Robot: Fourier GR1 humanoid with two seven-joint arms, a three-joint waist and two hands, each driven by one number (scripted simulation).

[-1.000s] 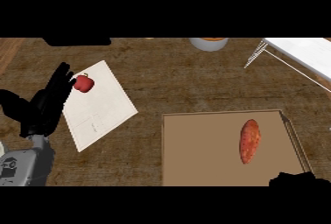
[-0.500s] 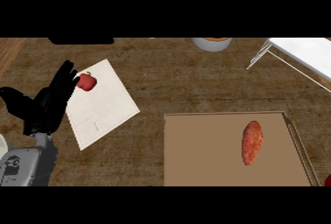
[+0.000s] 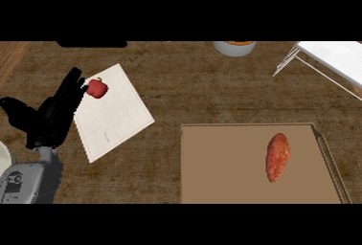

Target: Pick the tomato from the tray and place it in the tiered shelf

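Bell pepper sits beside, perhaps touching, the left robot hand [image 3: 51, 118]

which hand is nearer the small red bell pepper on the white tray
Left. The left hand lies just left of the small red bell pepper; the right hand is not in view.

Looks like a kitchen: wood counter [image 3: 212, 95], bell pepper upper left, sweet potato [image 3: 277, 156] lower right, white shelf [image 3: 333, 56] upper right.
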